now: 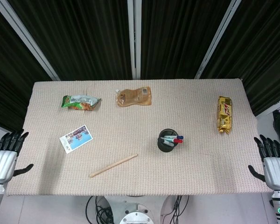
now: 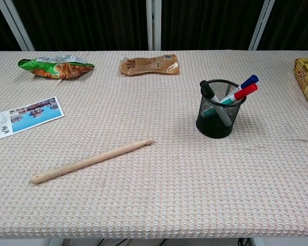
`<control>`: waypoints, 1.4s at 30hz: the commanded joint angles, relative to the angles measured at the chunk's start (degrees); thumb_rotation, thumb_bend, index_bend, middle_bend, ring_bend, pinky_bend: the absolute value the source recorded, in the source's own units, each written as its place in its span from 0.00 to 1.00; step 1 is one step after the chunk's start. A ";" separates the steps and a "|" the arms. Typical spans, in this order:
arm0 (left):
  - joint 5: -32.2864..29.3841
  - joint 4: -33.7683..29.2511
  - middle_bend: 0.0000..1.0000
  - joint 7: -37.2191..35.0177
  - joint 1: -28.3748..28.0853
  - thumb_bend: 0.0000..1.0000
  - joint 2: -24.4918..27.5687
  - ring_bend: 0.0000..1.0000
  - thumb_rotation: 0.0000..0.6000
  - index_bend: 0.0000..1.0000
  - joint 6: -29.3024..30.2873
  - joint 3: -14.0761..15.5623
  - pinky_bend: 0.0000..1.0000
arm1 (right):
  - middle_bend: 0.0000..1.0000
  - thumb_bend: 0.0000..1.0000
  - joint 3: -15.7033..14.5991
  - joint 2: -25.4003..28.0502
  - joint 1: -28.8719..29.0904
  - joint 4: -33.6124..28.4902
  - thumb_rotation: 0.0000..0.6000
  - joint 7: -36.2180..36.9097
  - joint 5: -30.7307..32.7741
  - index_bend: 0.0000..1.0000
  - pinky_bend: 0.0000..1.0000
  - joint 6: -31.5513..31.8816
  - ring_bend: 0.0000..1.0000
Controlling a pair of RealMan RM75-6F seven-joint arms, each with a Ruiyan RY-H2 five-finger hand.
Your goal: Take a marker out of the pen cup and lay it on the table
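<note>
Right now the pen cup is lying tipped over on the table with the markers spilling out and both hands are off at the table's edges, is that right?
Not quite. The pen cup stands upright, as the chest view shows, with the markers leaning inside it. The rest holds: the left hand and right hand are at the table's edges, holding nothing.

We see a desk covered in coarse, matt woven cloth. The pen cup looks like black wire mesh, the markers smooth glossy plastic. The stick is bare pale wood; the snack packets shine like foil.
</note>
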 commanded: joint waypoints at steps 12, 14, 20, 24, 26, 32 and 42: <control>-0.21 0.25 0.00 -1.39 -0.27 0.11 0.23 0.00 1.00 0.03 -0.73 -0.27 0.00 | 0.00 0.15 0.98 4.21 3.25 -8.71 1.00 0.65 -4.76 0.00 0.00 -3.14 0.00; -0.17 0.27 0.00 -1.68 -0.46 0.11 0.27 0.00 1.00 0.03 -0.96 -0.34 0.00 | 0.00 0.15 1.70 4.95 4.94 -11.98 1.00 -1.13 -5.87 0.00 0.00 -4.49 0.00; -0.54 0.88 0.00 -2.31 -0.76 0.11 -0.01 0.00 1.00 0.03 -2.08 -0.17 0.00 | 0.00 0.15 5.80 4.96 12.06 -21.09 1.00 -6.96 -6.12 0.00 0.00 -11.34 0.00; -0.66 0.91 0.00 -2.14 -0.76 0.11 0.00 0.00 1.00 0.03 -2.71 0.20 0.00 | 0.00 0.16 8.26 3.28 17.11 -25.03 1.00 -10.04 -1.65 0.00 0.00 -18.50 0.00; -0.90 0.82 0.00 -2.28 -0.73 0.11 0.09 0.00 1.00 0.03 -2.80 0.16 0.00 | 0.00 0.18 9.45 1.89 19.54 -26.80 1.00 -11.64 2.38 0.00 0.00 -22.19 0.00; -1.11 0.86 0.00 -2.99 -0.85 0.11 0.50 0.00 1.00 0.03 -3.10 0.06 0.00 | 0.00 0.18 12.39 -1.15 26.00 -29.99 1.00 -19.09 15.09 0.00 0.00 -29.14 0.00; -1.60 1.44 0.00 -4.21 -1.05 0.11 0.60 0.00 1.00 0.03 -3.64 -0.13 0.00 | 0.00 0.19 15.14 -7.04 35.66 -29.97 1.00 -28.46 36.98 0.11 0.00 -31.57 0.00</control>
